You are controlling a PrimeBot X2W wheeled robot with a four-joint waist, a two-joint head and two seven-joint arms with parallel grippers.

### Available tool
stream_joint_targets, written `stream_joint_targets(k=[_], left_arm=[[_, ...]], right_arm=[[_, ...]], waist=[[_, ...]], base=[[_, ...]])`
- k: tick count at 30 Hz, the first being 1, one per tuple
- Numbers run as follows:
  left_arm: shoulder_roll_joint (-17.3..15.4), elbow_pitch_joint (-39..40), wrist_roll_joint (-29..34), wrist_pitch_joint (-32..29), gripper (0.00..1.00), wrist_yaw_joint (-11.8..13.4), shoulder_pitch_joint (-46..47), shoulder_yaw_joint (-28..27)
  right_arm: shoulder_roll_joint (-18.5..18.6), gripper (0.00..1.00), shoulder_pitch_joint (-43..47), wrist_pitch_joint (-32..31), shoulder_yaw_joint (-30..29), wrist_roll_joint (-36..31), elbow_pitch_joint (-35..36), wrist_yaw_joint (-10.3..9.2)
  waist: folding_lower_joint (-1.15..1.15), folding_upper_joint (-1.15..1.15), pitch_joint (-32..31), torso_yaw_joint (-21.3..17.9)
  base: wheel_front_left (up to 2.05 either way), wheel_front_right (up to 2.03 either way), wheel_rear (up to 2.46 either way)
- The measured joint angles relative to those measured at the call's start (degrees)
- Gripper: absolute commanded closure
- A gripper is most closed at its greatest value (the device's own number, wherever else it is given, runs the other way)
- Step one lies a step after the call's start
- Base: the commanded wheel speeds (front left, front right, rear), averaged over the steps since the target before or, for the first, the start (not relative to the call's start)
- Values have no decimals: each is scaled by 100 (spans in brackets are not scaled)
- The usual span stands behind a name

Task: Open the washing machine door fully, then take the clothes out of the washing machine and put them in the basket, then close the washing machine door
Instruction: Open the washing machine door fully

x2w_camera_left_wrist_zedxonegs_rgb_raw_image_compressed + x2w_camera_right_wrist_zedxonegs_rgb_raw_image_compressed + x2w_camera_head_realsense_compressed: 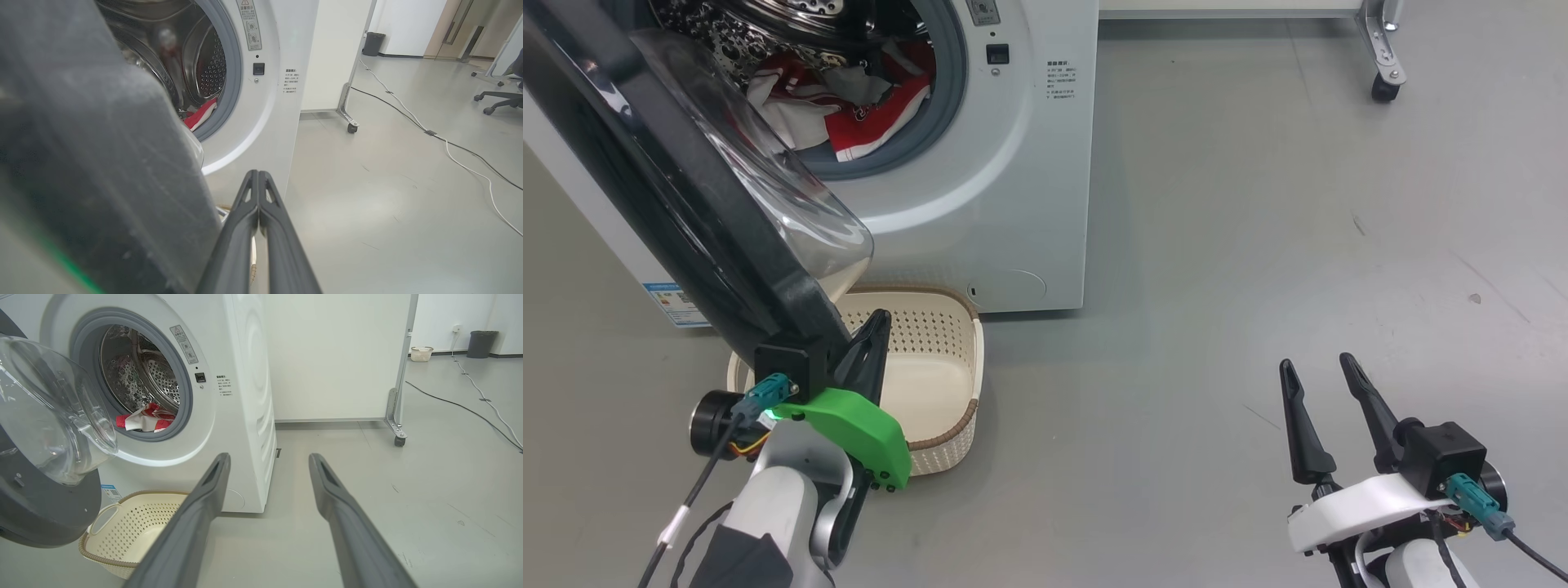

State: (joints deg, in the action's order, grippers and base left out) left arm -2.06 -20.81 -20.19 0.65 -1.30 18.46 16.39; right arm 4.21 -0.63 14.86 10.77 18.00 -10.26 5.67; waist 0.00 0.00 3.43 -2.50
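Left gripper point(876, 327), fingers point(241, 228) pressed together, just beside the lower edge of the open door point(670, 204), right gripper point(1316, 361) spread wide above the floor point(1258, 204), basket point(976, 343) on the floor under the door, red and white clothes point(874, 122) lying inside the washer point(1029, 204)

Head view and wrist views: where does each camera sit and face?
Head view: high, looking down on the white front-loading washing machine and cream perforated plastic basket; left end effector, right end effector.
Left wrist view: beside the black-rimmed round glass door, facing the steel drum; left end effector shut.
Right wrist view: low, facing the machine's front; right end effector open.
Both wrist views share red-and-white clothes.
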Motion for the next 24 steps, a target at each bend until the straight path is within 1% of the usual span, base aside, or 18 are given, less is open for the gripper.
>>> stream_joint_targets(k=[1, 11, 22, 24], left_arm=[[4, -11, 0, 2, 100, 1, 1, -7], [42, -131, -9, 107, 100, 4, 17, 15], [69, -301, -49, 214, 100, 4, 37, 92], [69, -320, -53, 253, 100, 4, 41, 108]], right_arm=[[-2, 0, 0, 0, -7, 0, -1, 26], [-18, 0, 8, 0, -47, -9, -38, 32], [-22, 0, 57, 0, -138, -25, -40, 44], [-22, 0, 95, 0, -154, -25, -41, 76]], waist=[[0, 0, 0, -1], [0, 0, 8, 60], [0, 0, 13, 328], [0, 0, 18, 394]], base=[[0, 0, 0], [0, 0, 0], [0, 0, 0], [0, 0, 0]])
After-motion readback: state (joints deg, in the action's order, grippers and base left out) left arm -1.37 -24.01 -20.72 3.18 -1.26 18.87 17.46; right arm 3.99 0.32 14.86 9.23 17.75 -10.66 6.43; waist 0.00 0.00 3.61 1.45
